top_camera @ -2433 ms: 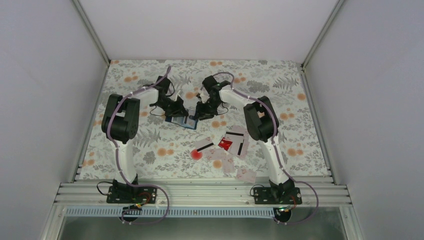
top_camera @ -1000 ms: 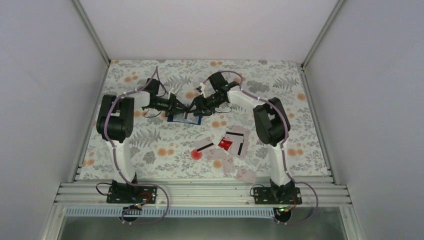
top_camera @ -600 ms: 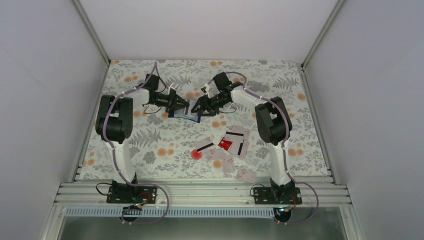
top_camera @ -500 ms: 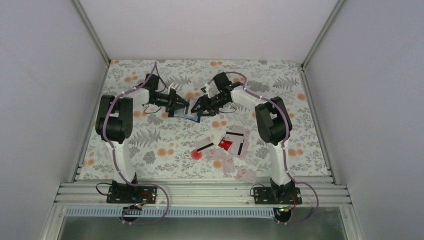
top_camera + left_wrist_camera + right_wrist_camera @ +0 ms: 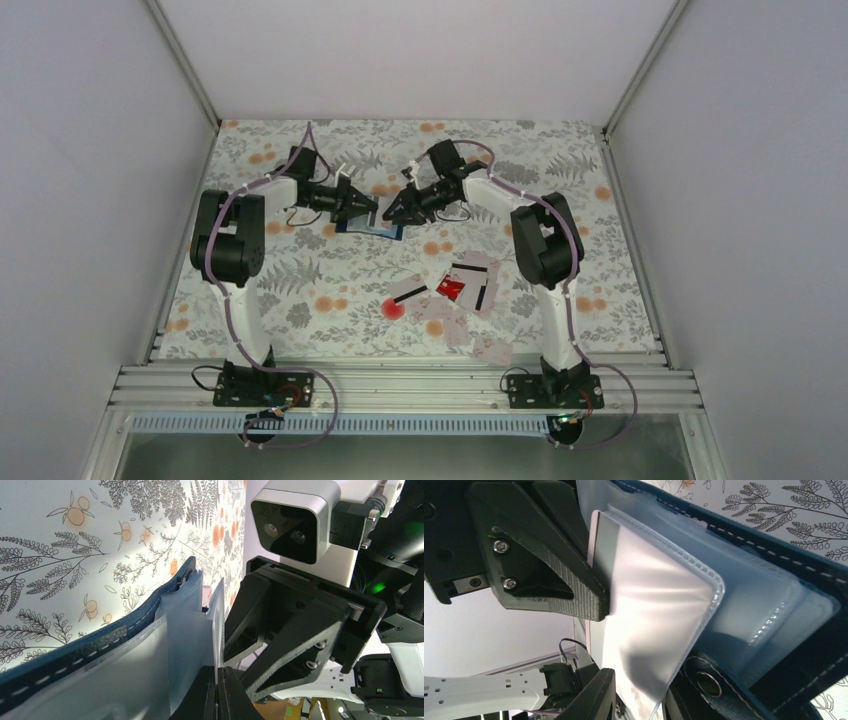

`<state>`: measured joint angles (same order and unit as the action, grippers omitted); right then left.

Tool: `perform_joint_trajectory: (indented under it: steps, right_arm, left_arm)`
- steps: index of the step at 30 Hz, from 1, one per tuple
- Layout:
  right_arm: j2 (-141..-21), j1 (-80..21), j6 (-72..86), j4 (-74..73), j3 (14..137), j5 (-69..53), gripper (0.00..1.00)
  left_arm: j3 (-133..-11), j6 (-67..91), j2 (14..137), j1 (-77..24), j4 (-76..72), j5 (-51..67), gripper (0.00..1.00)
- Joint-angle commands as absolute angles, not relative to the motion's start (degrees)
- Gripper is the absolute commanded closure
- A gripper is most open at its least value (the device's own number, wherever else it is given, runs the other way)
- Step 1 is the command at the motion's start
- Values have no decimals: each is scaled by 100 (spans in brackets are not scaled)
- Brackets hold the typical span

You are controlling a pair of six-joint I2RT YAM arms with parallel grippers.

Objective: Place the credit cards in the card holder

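The navy card holder (image 5: 368, 228) sits open at the table's far middle, between both grippers. My left gripper (image 5: 357, 206) is shut on a thin pale leaf (image 5: 218, 630) of it, beside the navy cover (image 5: 75, 650). That leaf shows a pale pink card edge (image 5: 592, 537) in the right wrist view. My right gripper (image 5: 394, 213) faces the left one. Its fingers (image 5: 596, 697) stand narrowly apart, with a clear pocket (image 5: 659, 610) slanting between them, just above the snap (image 5: 704, 681). Loose credit cards (image 5: 472, 283), one of them red (image 5: 450, 289), lie nearer the bases.
More pale cards (image 5: 490, 348) lie close to the front rail, right of centre. A card with a black stripe (image 5: 408, 293) lies by a red spot on the floral cloth (image 5: 300, 290). White walls close in three sides.
Both grippers have shifted slightly toward the back with the holder between them. The right jaws have narrowed around the clear pocket. The left grip is unchanged.
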<state>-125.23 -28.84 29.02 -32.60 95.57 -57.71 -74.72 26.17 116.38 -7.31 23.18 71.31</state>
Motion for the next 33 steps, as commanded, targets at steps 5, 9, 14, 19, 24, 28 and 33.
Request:
perform_joint_trajectory:
  steps: [5,9,14,19,24,28,33]
  right_arm:
    - [-12619,-2892,2909,-3032,9721,-6058,84]
    - [-12646,-2885,2945,-3005,9758,-6076,92]
    - [-12660,-2891,2982,-2954,9758,-6086,96]
    - [-12646,-2883,2952,-2906,9675,-6090,96]
    - [-12706,-2888,2940,-2932,9712,-6097,96]
    - [-12765,-2891,2854,-3189,9807,-5904,96]
    - [-12895,-2884,2651,-3841,10044,-5401,96]
  left_arm:
    - [-7477,2636,11570,-799,2203,7251,98]
    - [-7456,2627,11615,-808,2182,7206,98]
    - [-7400,2591,11695,-826,2180,7041,96]
    - [-7260,2601,11832,-844,2091,6934,82]
    - [-7224,2572,11851,-861,2106,6821,70]
    - [-7364,2343,11807,-870,2492,6484,53]
    - [-7462,2109,11709,-870,3010,5912,39]
